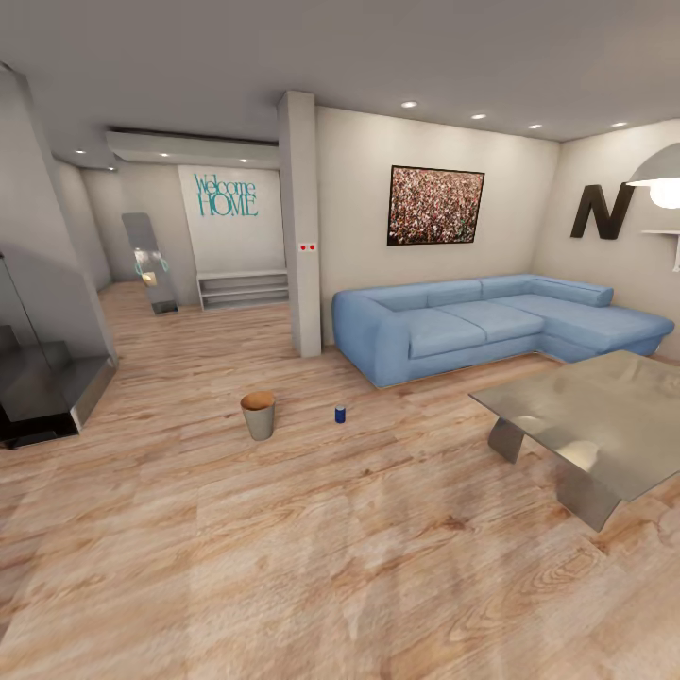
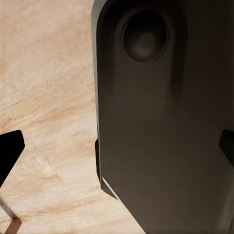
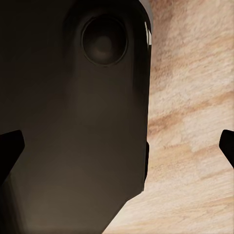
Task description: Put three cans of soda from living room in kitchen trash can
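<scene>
In the head view I look across the living room. A small grey trash can (image 1: 258, 415) with a tan-brown rim stands upright on the pale wood floor. One dark blue can of soda (image 1: 340, 414) stands about a bin's width to its right, apart from it. In the wrist views, my left gripper (image 2: 117, 148) and right gripper (image 3: 118, 145) are both open, dark fingertips (image 2: 9, 151) (image 3: 9, 146) spread wide with nothing between them. A dark part of the robot's body and the floor lie behind them. The kitchen is out of view.
A light blue corner sofa (image 1: 491, 321) lines the far wall under a black N (image 1: 600, 211). A grey low table (image 1: 604, 416) stands at the right. A white pillar (image 1: 300, 227) rises behind the bin, and dark stairs (image 1: 42, 387) sit at the left.
</scene>
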You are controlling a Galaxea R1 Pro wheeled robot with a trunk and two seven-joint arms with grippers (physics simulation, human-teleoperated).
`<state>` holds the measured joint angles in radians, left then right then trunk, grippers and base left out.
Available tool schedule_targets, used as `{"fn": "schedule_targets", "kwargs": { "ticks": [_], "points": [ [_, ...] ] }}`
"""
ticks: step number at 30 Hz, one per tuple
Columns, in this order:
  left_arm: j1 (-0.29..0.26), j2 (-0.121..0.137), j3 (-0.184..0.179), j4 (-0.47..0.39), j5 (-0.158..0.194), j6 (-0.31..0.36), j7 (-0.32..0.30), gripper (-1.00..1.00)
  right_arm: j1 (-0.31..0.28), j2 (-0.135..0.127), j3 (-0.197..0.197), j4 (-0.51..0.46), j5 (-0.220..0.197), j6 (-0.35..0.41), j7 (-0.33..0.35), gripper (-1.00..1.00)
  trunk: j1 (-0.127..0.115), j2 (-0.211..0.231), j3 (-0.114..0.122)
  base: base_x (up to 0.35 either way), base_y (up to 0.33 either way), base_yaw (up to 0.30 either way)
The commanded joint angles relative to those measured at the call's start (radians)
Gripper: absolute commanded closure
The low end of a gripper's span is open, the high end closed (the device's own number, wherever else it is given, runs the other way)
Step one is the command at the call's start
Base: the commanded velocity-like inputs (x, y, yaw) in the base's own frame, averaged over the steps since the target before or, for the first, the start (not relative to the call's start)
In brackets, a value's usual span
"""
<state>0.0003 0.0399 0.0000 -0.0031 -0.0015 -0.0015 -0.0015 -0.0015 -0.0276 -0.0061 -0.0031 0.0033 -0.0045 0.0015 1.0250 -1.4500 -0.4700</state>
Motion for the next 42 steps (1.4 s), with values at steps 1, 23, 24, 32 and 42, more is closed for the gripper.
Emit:
{"fn": "schedule_targets", "kwargs": {
  "ticks": [1, 23, 24, 32, 42],
  "points": [
    [0.000, 0.000, 0.000, 0.000, 0.000, 0.000, 0.000, -1.00, 0.000, 0.000, 0.000, 0.000, 0.000, 0.000, 0.000, -1.00, 0.000, 0.000, 0.000, 0.000, 0.000, 0.000],
    [0.000, 0.000, 0.000, 0.000, 0.000, 0.000, 0.000, -1.00, 0.000, 0.000, 0.000, 0.000, 0.000, 0.000, 0.000, -1.00, 0.000, 0.000, 0.000, 0.000, 0.000, 0.000],
    [0.000, 0.000, 0.000, 0.000, 0.000, 0.000, 0.000, -1.00, 0.000, 0.000, 0.000, 0.000, 0.000, 0.000, 0.000, -1.00, 0.000, 0.000, 0.000, 0.000, 0.000, 0.000],
    [0.000, 0.000, 0.000, 0.000, 0.000, 0.000, 0.000, -1.00, 0.000, 0.000, 0.000, 0.000, 0.000, 0.000, 0.000, -1.00, 0.000, 0.000, 0.000, 0.000, 0.000, 0.000],
    [0.000, 0.000, 0.000, 0.000, 0.000, 0.000, 0.000, -1.00, 0.000, 0.000, 0.000, 0.000, 0.000, 0.000, 0.000, -1.00, 0.000, 0.000, 0.000, 0.000, 0.000, 0.000]
  ]
}}
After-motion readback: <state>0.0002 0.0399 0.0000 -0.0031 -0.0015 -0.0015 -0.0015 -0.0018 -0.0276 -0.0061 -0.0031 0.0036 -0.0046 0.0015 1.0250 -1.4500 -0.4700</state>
